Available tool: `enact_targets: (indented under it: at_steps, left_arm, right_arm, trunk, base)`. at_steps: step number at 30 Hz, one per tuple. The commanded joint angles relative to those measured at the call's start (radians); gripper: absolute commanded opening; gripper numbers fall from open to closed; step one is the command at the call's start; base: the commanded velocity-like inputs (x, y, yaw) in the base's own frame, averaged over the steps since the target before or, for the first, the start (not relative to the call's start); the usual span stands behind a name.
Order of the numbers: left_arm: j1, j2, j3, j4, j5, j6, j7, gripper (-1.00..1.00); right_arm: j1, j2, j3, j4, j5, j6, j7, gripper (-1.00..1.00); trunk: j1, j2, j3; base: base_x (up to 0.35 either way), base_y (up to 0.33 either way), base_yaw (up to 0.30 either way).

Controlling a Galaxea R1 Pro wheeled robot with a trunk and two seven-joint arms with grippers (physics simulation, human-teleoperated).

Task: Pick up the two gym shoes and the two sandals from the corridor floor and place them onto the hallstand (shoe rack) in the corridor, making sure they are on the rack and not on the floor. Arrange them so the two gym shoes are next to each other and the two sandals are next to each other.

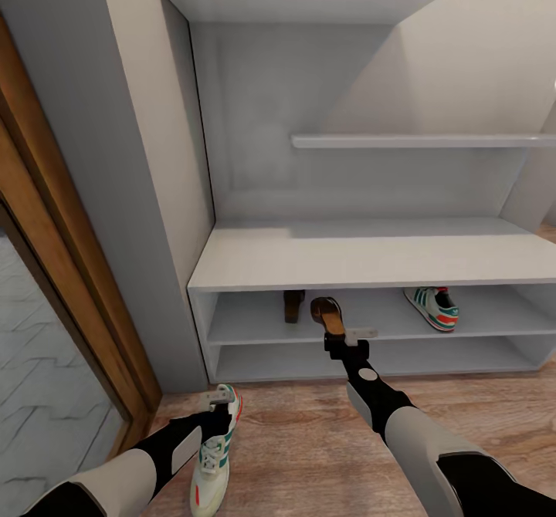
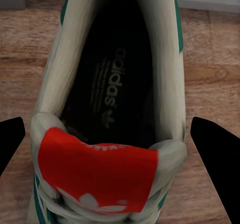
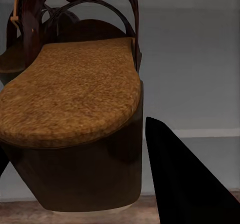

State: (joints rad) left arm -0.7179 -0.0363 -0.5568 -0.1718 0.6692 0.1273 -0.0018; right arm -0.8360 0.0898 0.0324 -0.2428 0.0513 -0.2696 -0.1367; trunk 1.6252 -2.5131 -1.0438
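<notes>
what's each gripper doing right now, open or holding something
Left gripper: open, fingers either side of the white lace-up sneaker on the wood-plank floor.
Right gripper: shut on the brown leather sandal.

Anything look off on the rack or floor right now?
One sneaker lies on the floor while its mate sits far right on the shelf. The sandal at the right hand overhangs the shelf edge.

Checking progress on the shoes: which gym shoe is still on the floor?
The gym shoe under the left gripper, on the corridor floor; the other gym shoe already sits on the hallstand's upper low shelf.
</notes>
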Motion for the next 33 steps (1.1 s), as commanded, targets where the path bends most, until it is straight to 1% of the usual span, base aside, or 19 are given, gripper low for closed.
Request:
enact_targets:
  at_steps: [1, 14, 23, 33]
  left_arm:
    - [0.0, 0.0, 0.0, 0.0, 0.0, 0.0, 0.0, -1.0]
    - [0.0, 0.0, -0.001, 0.0, 0.0, 0.0, 0.0, -1.0]
    - [0.0, -0.001, -0.001, 0.0, 0.0, 0.0, 0.0, -1.0]
    - [0.0, -0.001, -0.001, 0.0, 0.0, 0.0, 0.0, -1.0]
  right_arm:
    - [0.0, 0.0, 0.0, 0.0, -0.002, 0.0, 0.002, -1.0]
    - [0.0, -0.001, 0.0, -0.004, -0.002, 0.0, 0.002, -1.0]
    - [0.0, -0.001, 0.0, -0.051, -0.002, 0.0, 0.002, -1.0]
    - [0.0, -0.001, -0.001, -0.059, -0.002, 0.0, 0.002, -1.0]
  trunk:
    - [0.0, 0.0, 0.0]
    - [0.0, 0.0, 0.0]
    - [0.0, 0.0, 0.0]
    - [0.0, 0.0, 0.0]
  base:
    - [0.0, 0.0, 0.0]
    - [0.0, 0.0, 0.0]
    - [0.0, 0.0, 0.0]
    - [0.0, 0.0, 0.0]
